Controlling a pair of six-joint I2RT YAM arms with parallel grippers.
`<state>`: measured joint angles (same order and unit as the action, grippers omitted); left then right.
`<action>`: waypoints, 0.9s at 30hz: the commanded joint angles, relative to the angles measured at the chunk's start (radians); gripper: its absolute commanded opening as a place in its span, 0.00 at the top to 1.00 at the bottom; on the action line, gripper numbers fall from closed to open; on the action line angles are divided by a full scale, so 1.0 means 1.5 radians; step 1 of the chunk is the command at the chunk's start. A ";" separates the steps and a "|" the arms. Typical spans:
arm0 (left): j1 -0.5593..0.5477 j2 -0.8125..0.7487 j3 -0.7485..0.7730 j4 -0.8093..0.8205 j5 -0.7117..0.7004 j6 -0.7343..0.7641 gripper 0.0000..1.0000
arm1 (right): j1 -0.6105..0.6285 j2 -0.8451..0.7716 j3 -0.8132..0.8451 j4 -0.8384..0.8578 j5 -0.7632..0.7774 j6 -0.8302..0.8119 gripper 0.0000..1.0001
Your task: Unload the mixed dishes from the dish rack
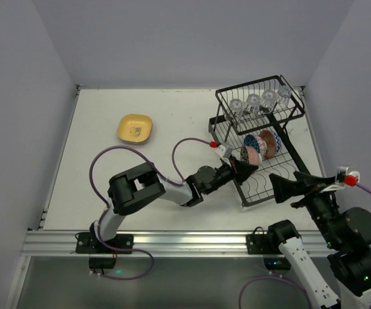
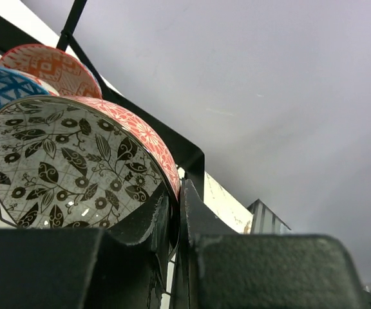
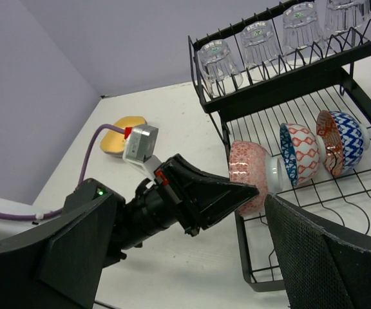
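Top external: left gripper (image 1: 245, 168) is at the front of the dish rack's (image 1: 263, 187) lower tray. Right gripper (image 1: 283, 187) hangs just beside the rack, jaws spread wide and empty. Yellow plate (image 1: 135, 127) is on the table, well apart.

Left wrist: jaws are pinched on the rim of the reddish-pink bowl (image 2: 76, 164), which stands on edge at the front of the row.

Right wrist: its foot sits close to the neighbouring bowl (image 3: 299, 153); contact can't be told.

Judgement: lift straight up clear of the wires before drawing back. The thin rim grip may let the bowl swing, so move slowly.
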<state>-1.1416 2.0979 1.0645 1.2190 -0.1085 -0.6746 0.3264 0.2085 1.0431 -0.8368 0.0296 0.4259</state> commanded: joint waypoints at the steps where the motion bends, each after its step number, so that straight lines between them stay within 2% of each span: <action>1: -0.013 -0.075 -0.014 0.028 -0.055 0.056 1.00 | -0.002 0.012 0.005 0.030 -0.016 -0.003 0.01; 2: -0.020 -0.103 -0.016 -0.002 -0.074 0.065 1.00 | -0.002 0.011 0.005 0.030 -0.016 -0.002 0.01; 5: -0.047 -0.174 -0.019 -0.182 -0.167 0.071 1.00 | -0.002 0.010 0.008 0.027 -0.017 -0.006 0.01; 6: -0.057 -0.195 -0.021 -0.289 -0.192 0.073 1.00 | -0.002 0.010 0.014 0.024 -0.014 -0.009 0.01; 8: -0.062 -0.255 -0.018 -0.412 -0.259 0.070 1.00 | -0.002 0.017 0.023 0.013 0.007 -0.020 0.01; 9: -0.065 -0.275 -0.021 -0.522 -0.277 0.065 1.00 | -0.002 0.023 0.037 0.007 0.015 -0.033 0.01; 10: -0.065 -0.292 -0.020 -0.587 -0.319 0.056 1.00 | -0.002 0.029 0.045 -0.007 0.038 -0.038 0.01; 11: -0.064 -0.322 -0.020 -0.637 -0.331 0.041 1.00 | -0.002 0.042 0.051 -0.013 0.051 -0.044 0.01; 12: -0.061 -0.334 -0.018 -0.746 -0.351 0.030 1.00 | 0.001 0.048 0.061 -0.016 0.060 -0.048 0.01; 13: -0.051 -0.340 0.000 -0.804 -0.368 0.014 1.00 | 0.002 0.055 0.064 -0.018 0.067 -0.048 0.01; 14: -0.035 -0.339 0.017 -0.877 -0.355 -0.024 1.00 | 0.002 0.065 0.065 -0.018 0.065 -0.048 0.01; 15: 0.012 -0.338 0.028 -0.957 -0.334 -0.032 1.00 | 0.001 0.073 0.065 -0.017 0.063 -0.048 0.01; 17: 0.067 -0.326 0.044 -0.990 -0.234 -0.024 1.00 | 0.001 0.087 0.065 -0.017 0.052 -0.048 0.01; 18: 0.121 -0.313 0.058 -1.034 -0.196 -0.016 1.00 | 0.001 0.100 0.064 -0.017 0.047 -0.049 0.01; 20: 0.180 -0.260 0.129 -1.121 -0.135 0.015 1.00 | 0.002 0.108 0.063 -0.017 0.025 -0.048 0.01; 23: 0.220 -0.187 0.237 -1.207 -0.091 0.056 1.00 | 0.001 0.111 0.063 -0.017 0.010 -0.043 0.01; 26: 0.250 -0.129 0.303 -1.241 -0.048 0.096 1.00 | 0.002 0.109 0.064 -0.020 0.004 -0.041 0.01; 27: 0.258 -0.106 0.357 -1.284 -0.043 0.101 1.00 | 0.001 0.108 0.063 -0.022 0.000 -0.041 0.01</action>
<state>-0.7631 1.9026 1.4372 -0.5323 -0.2821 -0.6140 0.3271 0.3679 1.1255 -0.8711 0.0601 0.3759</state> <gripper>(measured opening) 0.104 0.989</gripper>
